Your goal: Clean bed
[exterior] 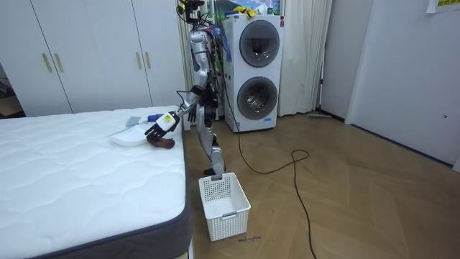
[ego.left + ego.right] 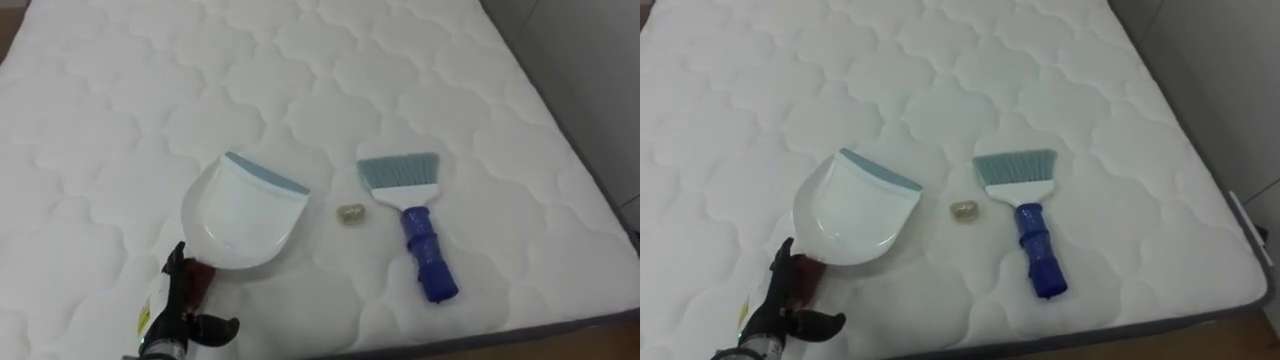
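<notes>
Hovering by the handle (image 2: 200,281) of the dustpan (image 2: 243,215), our left hand (image 2: 183,302) is spread, gripping nothing (pickup step, we judge). Just right of the dustpan on the bed (image 2: 120,90) lies the crumb (image 2: 350,214), brush (image 2: 415,225) beyond; next, fingers must close round that handle.

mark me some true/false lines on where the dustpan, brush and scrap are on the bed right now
1. The scrap lies between the dustpan and the brush. True.
2. The brush is held in a hand. False: it lies alone on the mattress.
3. The left hand is at the dustpan's handle. True.
4. The brush's bristles point toward the robot. False: its blue handle does; the bristles face away.
5. The white basket stands on the bed. False: it stands on the floor beside the bed.
</notes>
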{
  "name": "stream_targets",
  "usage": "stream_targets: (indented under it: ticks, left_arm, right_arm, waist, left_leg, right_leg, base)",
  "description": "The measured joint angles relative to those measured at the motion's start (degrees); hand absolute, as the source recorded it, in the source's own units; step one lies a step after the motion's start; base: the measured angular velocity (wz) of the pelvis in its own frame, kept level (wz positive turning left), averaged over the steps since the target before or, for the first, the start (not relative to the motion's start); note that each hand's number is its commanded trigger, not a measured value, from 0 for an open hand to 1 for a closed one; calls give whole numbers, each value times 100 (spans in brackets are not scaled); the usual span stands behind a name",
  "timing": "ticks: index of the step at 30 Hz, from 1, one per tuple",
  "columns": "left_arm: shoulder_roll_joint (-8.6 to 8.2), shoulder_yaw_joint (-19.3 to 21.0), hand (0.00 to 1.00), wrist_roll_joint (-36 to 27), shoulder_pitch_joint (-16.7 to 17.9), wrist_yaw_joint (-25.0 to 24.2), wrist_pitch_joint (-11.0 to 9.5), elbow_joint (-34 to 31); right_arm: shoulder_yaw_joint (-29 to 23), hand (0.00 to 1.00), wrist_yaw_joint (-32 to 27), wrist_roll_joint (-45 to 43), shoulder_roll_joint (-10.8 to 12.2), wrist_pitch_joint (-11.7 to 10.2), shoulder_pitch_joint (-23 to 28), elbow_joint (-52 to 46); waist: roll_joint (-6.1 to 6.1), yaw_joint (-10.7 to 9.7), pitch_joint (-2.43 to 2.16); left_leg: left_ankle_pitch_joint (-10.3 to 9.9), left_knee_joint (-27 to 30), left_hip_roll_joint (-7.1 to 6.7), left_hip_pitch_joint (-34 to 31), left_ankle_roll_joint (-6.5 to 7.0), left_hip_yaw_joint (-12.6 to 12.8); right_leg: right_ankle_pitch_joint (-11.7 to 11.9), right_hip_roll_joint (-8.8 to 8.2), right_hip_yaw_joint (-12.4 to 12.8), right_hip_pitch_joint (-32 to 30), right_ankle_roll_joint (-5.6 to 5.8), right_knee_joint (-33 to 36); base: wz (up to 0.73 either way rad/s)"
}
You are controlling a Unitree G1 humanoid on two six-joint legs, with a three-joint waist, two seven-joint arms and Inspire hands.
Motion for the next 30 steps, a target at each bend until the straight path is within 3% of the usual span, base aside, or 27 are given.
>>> stream_targets:
  ticks: [7,19,23,30]
  left_arm:
    - [5,-22,0,0,-138,63,7,360]
    - [70,-4,0,-4,-673,347,130,1027]
    - [66,-13,0,-3,-722,415,187,1130]
    - [29,-16,0,-2,-911,527,231,1423]
  right_arm:
    - [104,0,-59,30,-21,-2,-96,-6]
    - [367,0,-238,223,-50,20,-333,252]
    - [531,0,-293,316,-50,141,-461,314]
    - [706,0,-299,322,-9,148,-668,482]
  waist:
    - [25,13,-5]
    - [82,21,8]
    - [83,13,14]
    - [-1,14,75]
  left_leg:
    - [36,21,6,-260,-7,26]
    - [37,17,10,-446,-9,7]
    - [37,2,11,-473,-9,-15]
    - [37,7,4,-582,-9,-2]
  right_leg:
    - [21,-3,4,-264,-23,31]
    - [22,-1,-31,-432,-25,-10]
    - [21,0,-27,-474,-25,-12]
    - [22,-1,-11,-601,-25,11]
  base:
    - [0]
    - [0]
    - [-1]
    - [-1]
